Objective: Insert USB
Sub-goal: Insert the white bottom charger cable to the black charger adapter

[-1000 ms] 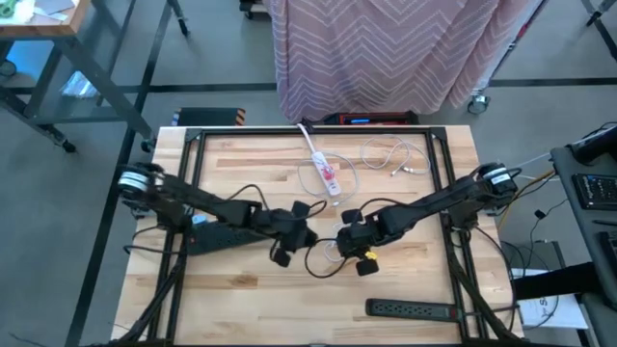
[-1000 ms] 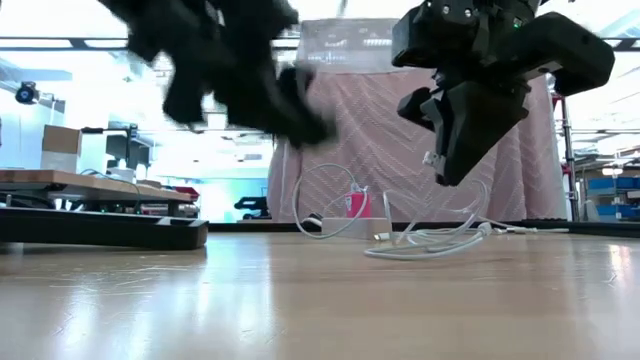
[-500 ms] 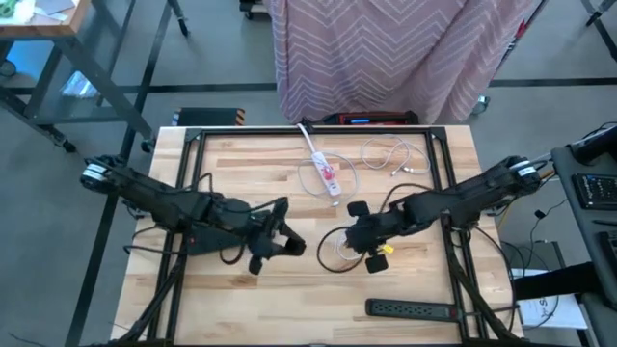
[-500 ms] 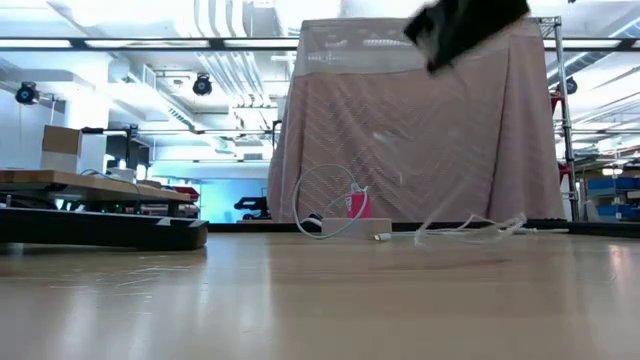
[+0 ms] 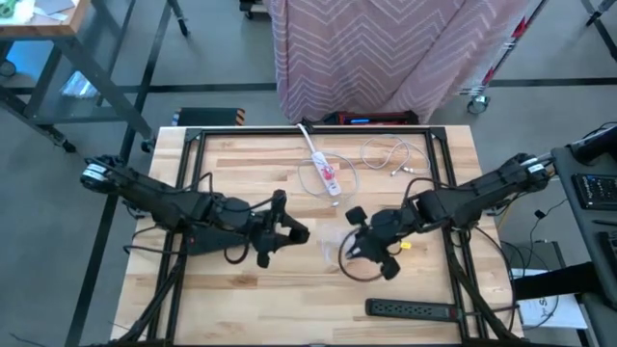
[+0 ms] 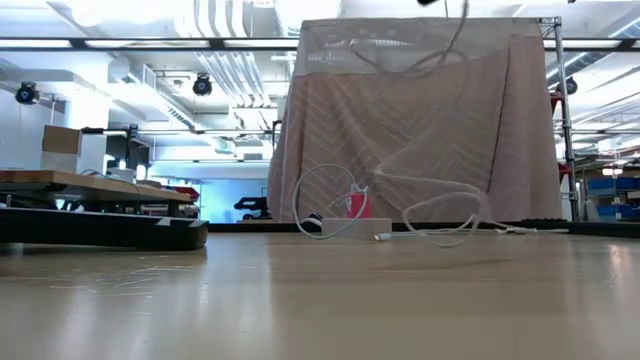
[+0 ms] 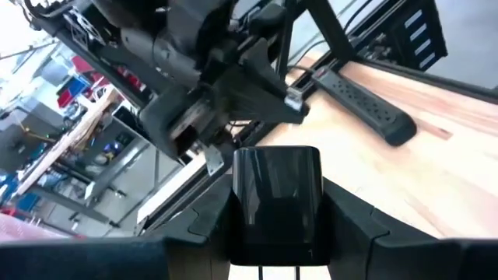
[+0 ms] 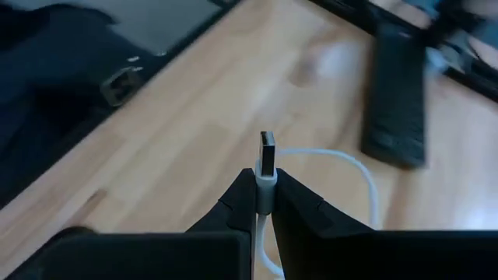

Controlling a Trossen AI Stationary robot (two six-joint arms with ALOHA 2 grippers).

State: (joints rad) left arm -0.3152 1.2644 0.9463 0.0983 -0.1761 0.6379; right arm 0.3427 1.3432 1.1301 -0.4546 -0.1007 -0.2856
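My left gripper hangs over the table's middle, shut on a black block-shaped adapter. My right gripper faces it from the right, a short gap away, shut on a white USB plug with a metal tip. The plug's white cable loops down to the wood. In the low view the cable hangs from above the frame, and both grippers are out of that view. In the left wrist view the right gripper shows just beyond the adapter. My left gripper pinches the black adapter by its two side faces between both fingers; the adapter's end face points toward the right gripper, lifted clear of the table. My right gripper pinches the USB plug's white body between both fingertips. The metal tip sticks out forward past them, and the cable trails slack behind.
A white power strip with a pink item lies at the far middle, with a coiled white cable to its right. One black power strip lies near the right front edge, another under the left arm.
Both grippers have risen out of the low view. My left gripper pulled back toward the left and near edge, then eased forward again. My right gripper shifted a little toward the right and near edge, drawing the white cable up off the table.
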